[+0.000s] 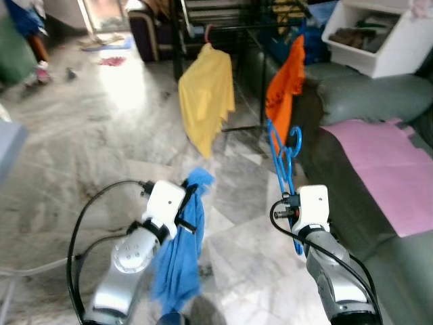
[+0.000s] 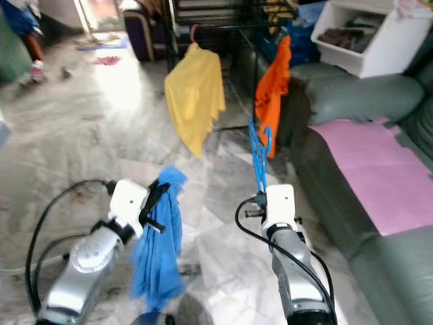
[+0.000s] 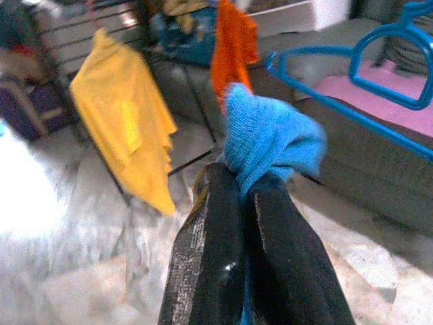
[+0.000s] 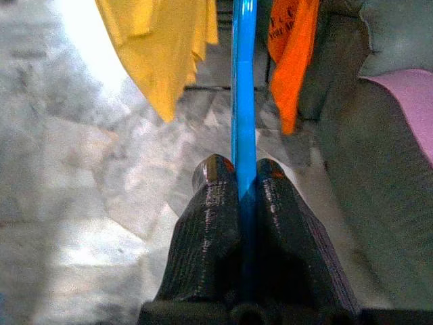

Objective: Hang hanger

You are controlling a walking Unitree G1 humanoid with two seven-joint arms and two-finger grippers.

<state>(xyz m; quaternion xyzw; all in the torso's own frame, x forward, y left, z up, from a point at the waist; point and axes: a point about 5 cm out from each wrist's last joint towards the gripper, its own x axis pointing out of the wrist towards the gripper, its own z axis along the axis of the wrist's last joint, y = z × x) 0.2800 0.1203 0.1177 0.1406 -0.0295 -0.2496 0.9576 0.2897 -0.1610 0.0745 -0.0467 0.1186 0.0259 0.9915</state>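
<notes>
Grippers occupy the near field. The left gripper [image 1: 190, 203] is pinched closed on a blue cloth [image 1: 177, 261], which hangs straight down toward the marble floor [image 1: 95, 135]. The right gripper [image 4: 247, 179] is clamped closed on the blue hanger [image 1: 283, 159]. The hanger's long axis runs up and away from the fingers, shoulder end farthest, pointing toward the rack. Right of both arms lies a grey sofa [image 1: 365, 101] with a pink sheet [image 1: 389, 166]. Farther off, a yellow garment [image 1: 206, 98] and an orange garment [image 1: 285, 84] hang on a dark rack [image 1: 230, 26]; its rail is blurred and apparently spans between them. The right arm is nearer the orange garment.
</notes>
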